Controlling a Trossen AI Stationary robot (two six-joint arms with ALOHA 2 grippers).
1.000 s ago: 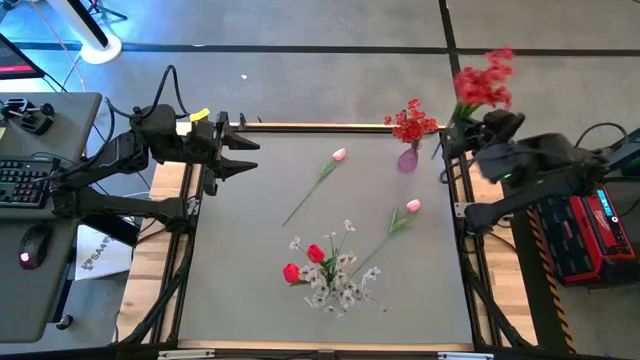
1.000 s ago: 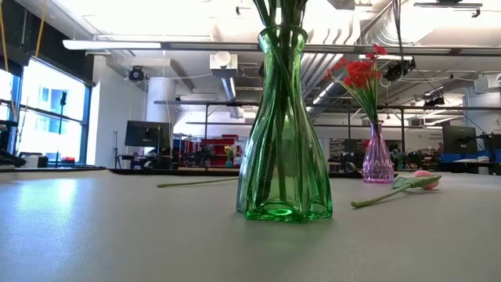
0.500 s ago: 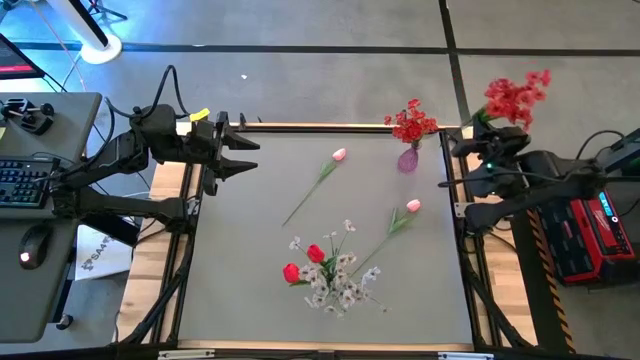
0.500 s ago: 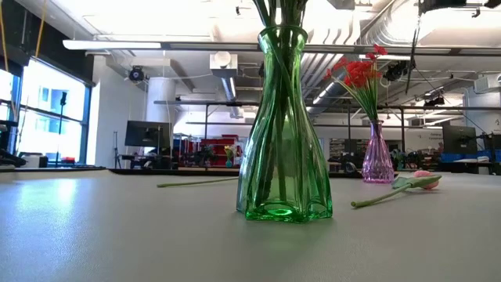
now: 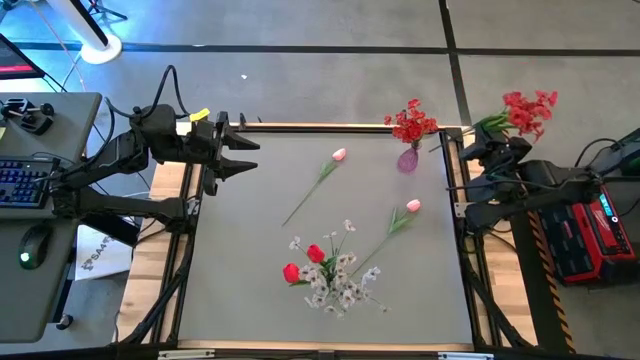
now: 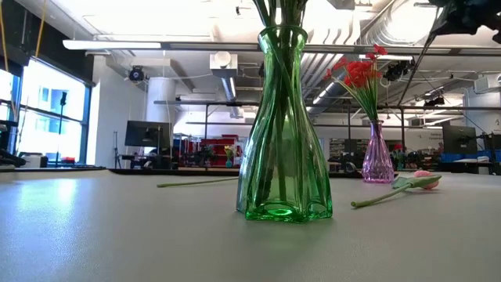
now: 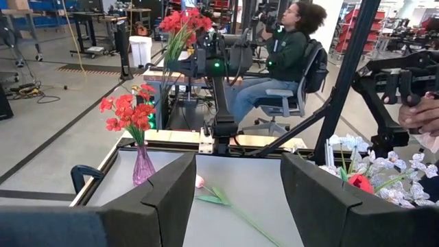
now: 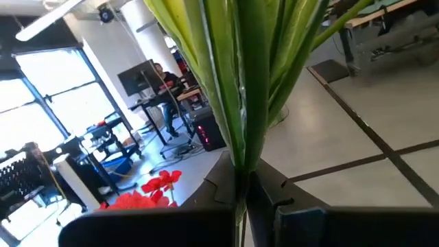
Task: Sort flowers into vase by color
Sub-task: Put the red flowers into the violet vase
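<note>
Right gripper [image 5: 483, 150] sits just off the tabletop's [image 5: 250, 230] right edge, fingers clamped on a red spray [image 5: 528, 108]. Its green stem points blossoms away from the tabletop, up and out. Left gripper [image 5: 243, 157] waits at the far left corner, fingers half open.

This is a robotics lab in an open industrial hall: exposed ducts [image 6: 227, 66] and pipes run under the ceiling, monitors [image 6: 147, 133] and workbenches fill the background, a person [image 7: 278, 58] sits at a station, and a keyboard [image 5: 20, 180] lies on a side desk [image 5: 45, 290].
</note>
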